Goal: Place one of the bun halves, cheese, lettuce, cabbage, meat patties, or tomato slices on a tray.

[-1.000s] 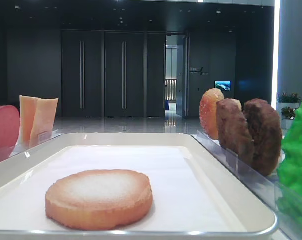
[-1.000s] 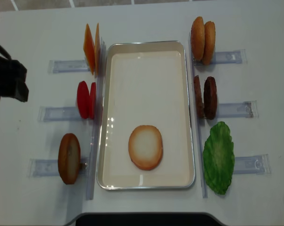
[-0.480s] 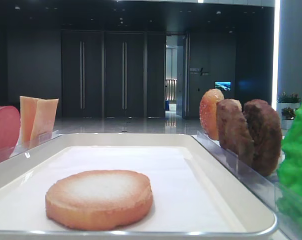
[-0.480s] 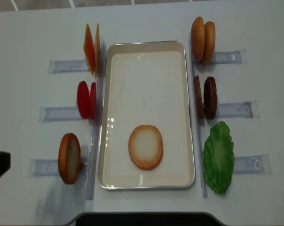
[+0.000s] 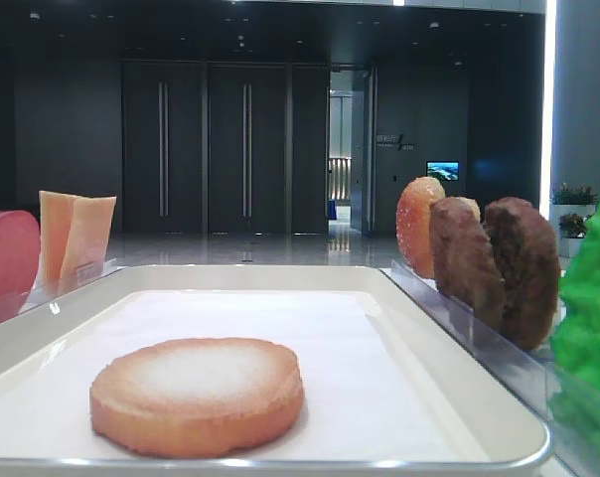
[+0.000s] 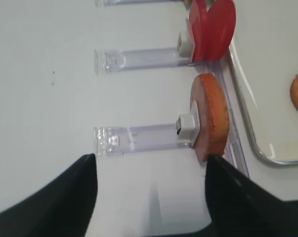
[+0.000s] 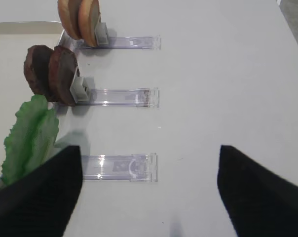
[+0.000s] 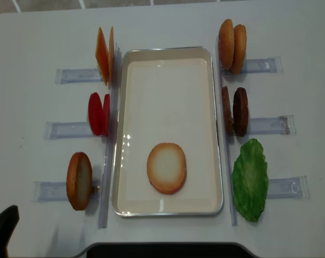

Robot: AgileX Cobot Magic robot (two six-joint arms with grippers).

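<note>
SCENE: one bun half (image 8: 166,167) lies flat at 6 o'clock in the tray (image 8: 168,51) | HANDS: left hand (image 6: 151,197) and right hand (image 7: 151,190) both open, empty | NEXT: likely the left hand stays at rest.

A bun half (image 8: 166,167) lay flat, pale face up, in the near part of the cream tray (image 8: 131,59). Another bun (image 8: 79,180) stood on edge just ahead of the left claw (image 6: 149,197). Beyond it stood two tomato slices (image 8: 98,113), then cheese (image 8: 104,55). Ahead of the right claw (image 7: 149,190) stood lettuce (image 8: 250,179), two patties (image 8: 235,110), then two buns (image 8: 231,45).
</note>
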